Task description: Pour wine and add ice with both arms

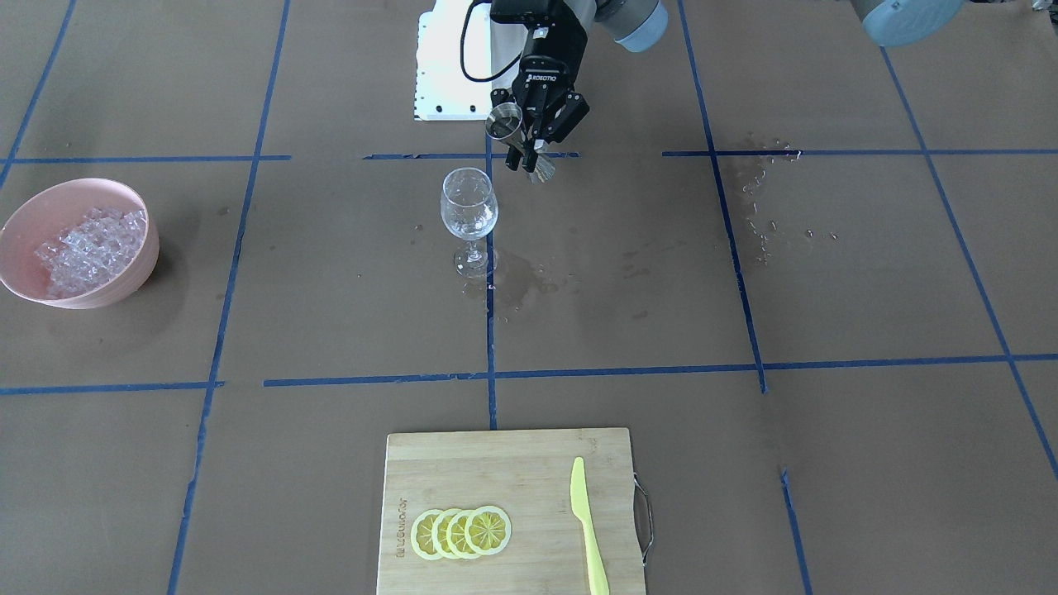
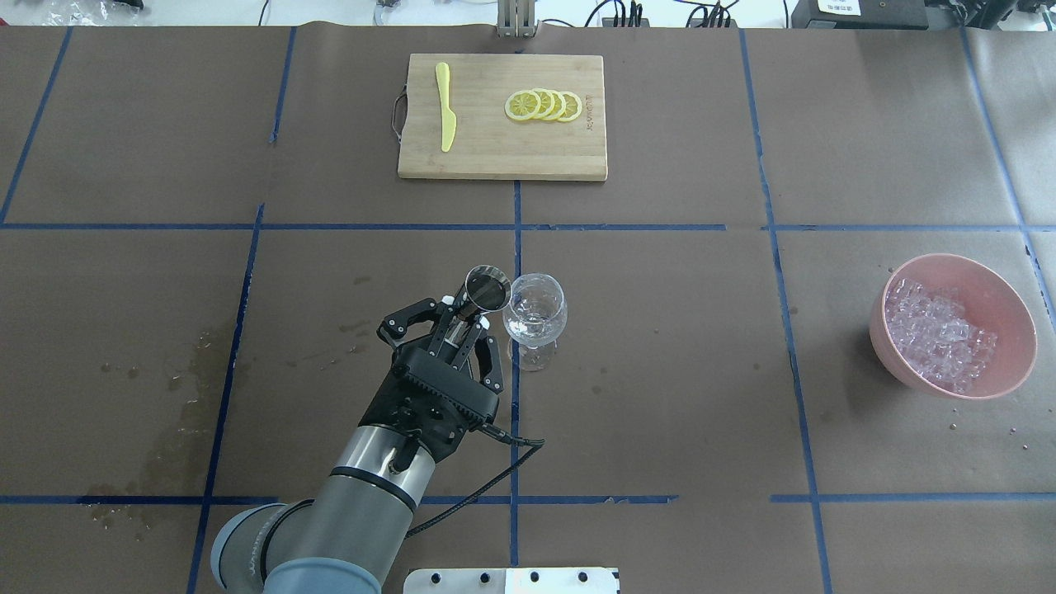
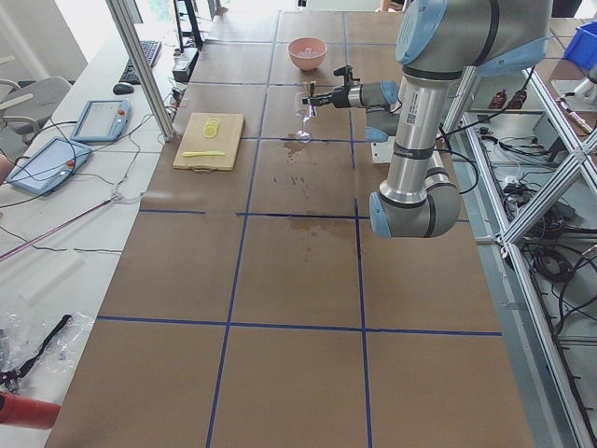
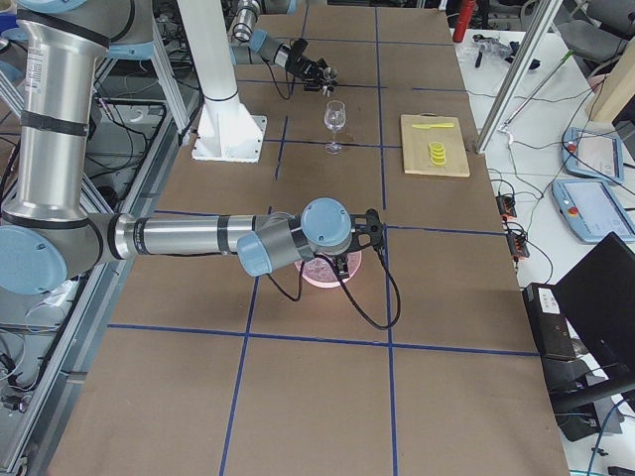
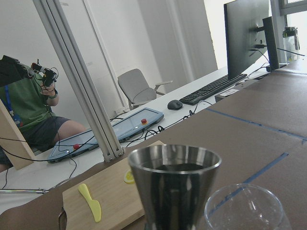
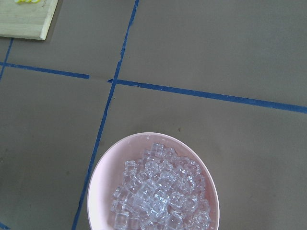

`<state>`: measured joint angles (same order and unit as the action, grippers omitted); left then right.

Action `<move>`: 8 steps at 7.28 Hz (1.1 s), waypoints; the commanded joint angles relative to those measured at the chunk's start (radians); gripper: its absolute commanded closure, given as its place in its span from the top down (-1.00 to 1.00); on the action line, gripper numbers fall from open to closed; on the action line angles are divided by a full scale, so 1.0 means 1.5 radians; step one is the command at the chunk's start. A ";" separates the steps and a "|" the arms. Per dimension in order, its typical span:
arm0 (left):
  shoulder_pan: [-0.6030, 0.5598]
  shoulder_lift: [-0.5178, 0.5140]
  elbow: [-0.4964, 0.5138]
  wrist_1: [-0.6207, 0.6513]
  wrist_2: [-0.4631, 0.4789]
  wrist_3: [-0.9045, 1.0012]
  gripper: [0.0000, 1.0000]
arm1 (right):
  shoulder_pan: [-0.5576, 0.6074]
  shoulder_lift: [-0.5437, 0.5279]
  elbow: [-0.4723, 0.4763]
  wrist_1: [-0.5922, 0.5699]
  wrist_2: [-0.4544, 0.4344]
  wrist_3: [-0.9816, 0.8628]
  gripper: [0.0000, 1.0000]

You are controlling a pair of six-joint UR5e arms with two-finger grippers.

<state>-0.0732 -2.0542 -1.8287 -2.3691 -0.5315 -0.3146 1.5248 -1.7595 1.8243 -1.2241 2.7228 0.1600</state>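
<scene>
Overhead and front cameras opposite, both high above the ice (image 2: 936,334) (right wrist camera close).

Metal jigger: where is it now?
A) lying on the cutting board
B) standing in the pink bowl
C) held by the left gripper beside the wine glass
C: the left gripper is shut on the metal jigger, raised next to the rim of the wine glass.

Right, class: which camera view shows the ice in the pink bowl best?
The right wrist-mounted view: the ice sits close below, single cubes distinct. Overhead and front-facing views show a small glittering heap; exterior left only the distant bowl; exterior right mostly hides it behind the right arm; the left wrist view misses it.
</scene>
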 commanded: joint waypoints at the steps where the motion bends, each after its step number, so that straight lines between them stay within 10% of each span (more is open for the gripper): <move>1: -0.007 -0.019 -0.002 0.066 0.000 0.095 -1.00 | 0.000 0.000 0.000 0.000 -0.001 0.001 1.00; 8: -0.039 -0.051 -0.002 0.228 -0.005 0.296 -1.00 | 0.000 0.000 0.001 0.001 0.001 0.000 1.00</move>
<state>-0.1309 -2.1238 -1.8309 -2.0744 -0.5384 0.0865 1.5248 -1.7595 1.8264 -1.2226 2.7243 0.1601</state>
